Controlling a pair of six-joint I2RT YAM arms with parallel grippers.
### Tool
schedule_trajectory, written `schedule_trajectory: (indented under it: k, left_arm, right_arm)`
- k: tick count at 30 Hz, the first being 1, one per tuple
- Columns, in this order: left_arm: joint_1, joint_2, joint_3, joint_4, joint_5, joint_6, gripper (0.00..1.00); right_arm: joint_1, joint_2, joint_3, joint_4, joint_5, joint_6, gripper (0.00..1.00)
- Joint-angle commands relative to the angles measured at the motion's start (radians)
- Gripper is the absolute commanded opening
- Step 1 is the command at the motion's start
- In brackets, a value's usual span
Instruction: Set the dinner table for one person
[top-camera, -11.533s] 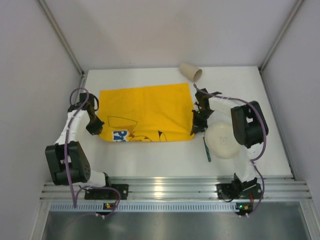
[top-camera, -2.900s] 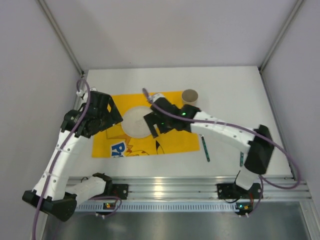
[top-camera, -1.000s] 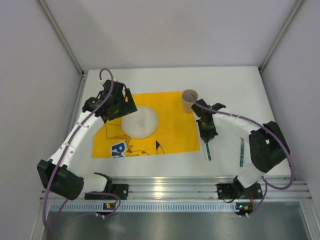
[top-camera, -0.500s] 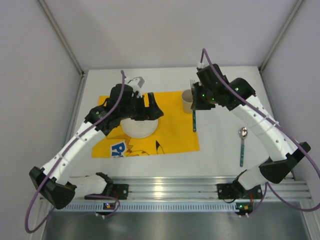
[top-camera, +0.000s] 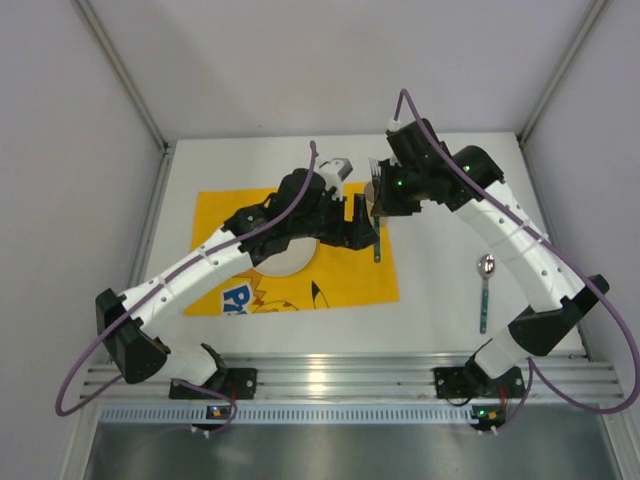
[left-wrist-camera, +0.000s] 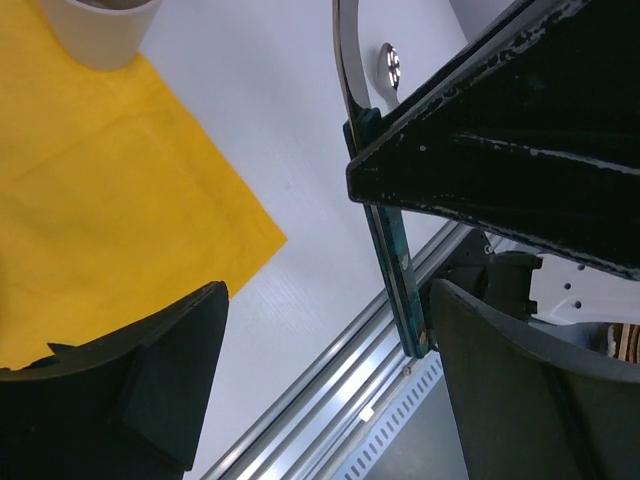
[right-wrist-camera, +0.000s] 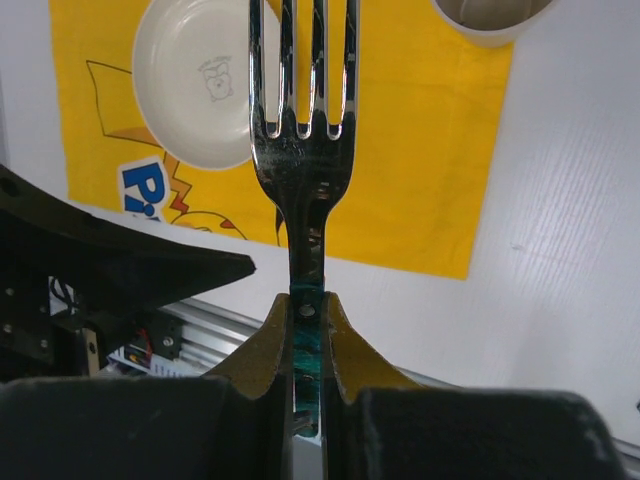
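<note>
My right gripper (top-camera: 386, 196) (right-wrist-camera: 308, 306) is shut on the teal handle of a fork (right-wrist-camera: 305, 110), held in the air over the right edge of the yellow mat (top-camera: 230, 215). The fork's handle (top-camera: 378, 242) (left-wrist-camera: 396, 262) hangs between the fingers of my left gripper (top-camera: 360, 226) (left-wrist-camera: 326, 300), which is open and not touching it. A white plate (right-wrist-camera: 200, 80) (top-camera: 290, 262) sits on the mat, half hidden by my left arm in the top view. A paper cup (right-wrist-camera: 490, 18) (left-wrist-camera: 100, 28) stands at the mat's far right corner. A spoon (top-camera: 483, 290) lies on the dinner table (top-camera: 450, 170).
Aluminium rails (top-camera: 330, 375) run along the table's near edge, with both arm bases on them. White walls close in the back and sides.
My left arm has swung right, off the plate, and brought its open fingers around the fork's handle. My right gripper has lifted the fork off the table.
</note>
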Motion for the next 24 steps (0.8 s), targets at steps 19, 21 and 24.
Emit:
schedule_trajectory:
  k: [19, 21, 24]
  left_arm:
    - [-0.026, 0.067, 0.095, -0.023, -0.178, -0.028, 0.00]
    - [-0.026, 0.062, 0.126, -0.132, -0.313, -0.005, 0.00]
    - [-0.020, 0.032, 0.147, -0.367, -0.596, 0.009, 0.00]
  right_arm:
    - [-0.032, -0.109, -0.063, 0.123, -0.191, 0.020, 0.91]
    - [-0.041, -0.104, -0.060, 0.109, -0.181, 0.006, 1.00]
    - [-0.070, -0.124, -0.077, 0.093, -0.164, -0.022, 1.00]
